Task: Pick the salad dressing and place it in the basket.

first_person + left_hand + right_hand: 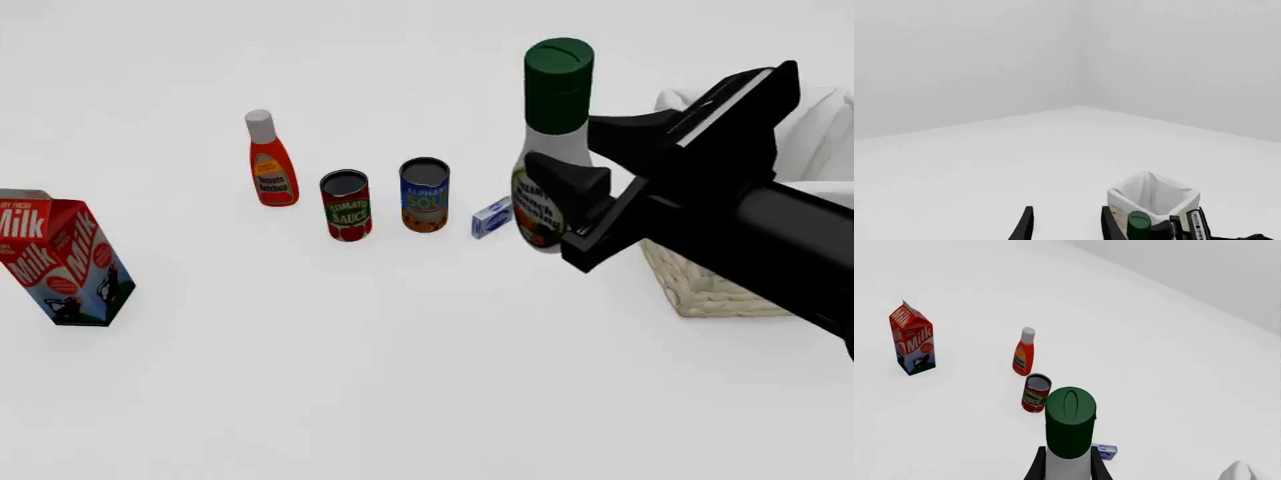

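The salad dressing [545, 150], a white bottle with a dark green cap, stands upright in my right gripper [577, 160], which is shut on its body. It hangs just left of the basket [707, 292], whose wicker wall and white liner show behind the arm. In the right wrist view the green cap [1069, 417] fills the space between the fingers [1035, 469]. The left wrist view shows the basket [1154, 196], the cap [1139, 223] and my left gripper [1066, 227], open and empty.
On the table stand a red-orange bottle with a white cap [271, 160], a tomato sauce can [347, 205], a blue and orange can [424, 196], a small blue box [493, 216] and a milk carton [60, 262] at the far left.
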Robot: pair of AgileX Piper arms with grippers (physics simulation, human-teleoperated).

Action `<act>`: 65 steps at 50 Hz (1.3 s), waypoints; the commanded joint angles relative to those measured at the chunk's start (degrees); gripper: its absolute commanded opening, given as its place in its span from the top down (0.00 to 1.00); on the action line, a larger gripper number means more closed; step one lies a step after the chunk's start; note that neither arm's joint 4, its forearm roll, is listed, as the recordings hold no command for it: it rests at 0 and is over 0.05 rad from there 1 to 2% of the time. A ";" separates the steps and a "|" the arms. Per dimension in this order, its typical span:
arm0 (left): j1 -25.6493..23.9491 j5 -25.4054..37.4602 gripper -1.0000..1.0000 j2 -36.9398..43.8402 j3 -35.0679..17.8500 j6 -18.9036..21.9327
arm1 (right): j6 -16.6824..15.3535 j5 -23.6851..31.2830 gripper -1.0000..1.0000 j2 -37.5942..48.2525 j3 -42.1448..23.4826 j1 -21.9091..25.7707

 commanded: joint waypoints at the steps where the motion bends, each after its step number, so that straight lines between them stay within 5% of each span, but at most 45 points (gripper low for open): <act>1: 13.66 -2.09 0.00 -13.82 13.93 0.04 | 0.71 1.10 1.00 -2.08 -0.92 0.02; 16: 24.47 -5.69 0.00 -23.58 31.10 1.38 | -0.33 3.87 1.00 -5.44 -3.12 0.09; 37: 35.73 -7.45 0.00 -28.92 46.63 -1.85 | -1.80 10.26 1.00 -11.21 -10.14 -3.30; 65: 39.65 -7.47 0.00 -31.60 51.49 -2.11 | 0.47 18.11 1.00 -14.81 -22.97 -20.48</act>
